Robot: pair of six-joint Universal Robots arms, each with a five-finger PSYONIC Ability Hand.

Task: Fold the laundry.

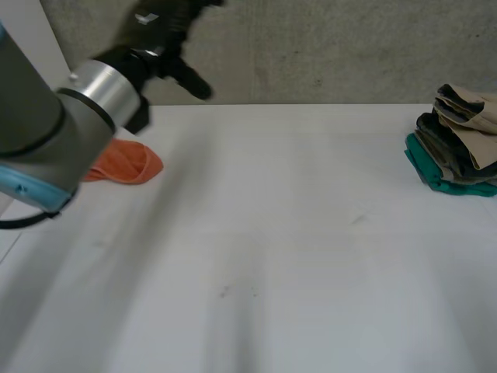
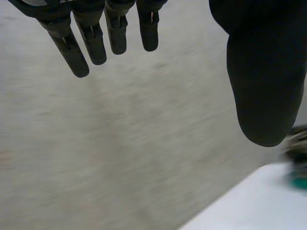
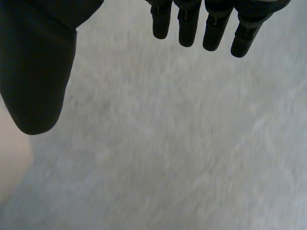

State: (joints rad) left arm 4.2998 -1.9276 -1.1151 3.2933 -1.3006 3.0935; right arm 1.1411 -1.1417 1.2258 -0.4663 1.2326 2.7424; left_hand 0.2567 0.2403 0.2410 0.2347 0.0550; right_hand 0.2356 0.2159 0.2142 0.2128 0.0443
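A pile of folded laundry [image 1: 458, 148] sits at the table's far right edge, tan cloth on top, dark cloth in the middle, teal at the bottom. An orange cloth [image 1: 124, 162] lies crumpled at the far left, partly behind my left arm. My left hand [image 1: 167, 31] is raised high above the table's far left, in front of the grey wall, open and empty. In the left wrist view its straight fingers [image 2: 91, 38] and thumb [image 2: 264, 81] spread wide. My right hand [image 3: 38, 72] is open too, its fingers [image 3: 211, 24] straight, facing a grey surface.
The white table [image 1: 272, 249] stretches bare across the middle and front. A grey wall [image 1: 326, 47] runs behind its far edge. My left arm [image 1: 39, 132] fills the upper left part of the head view.
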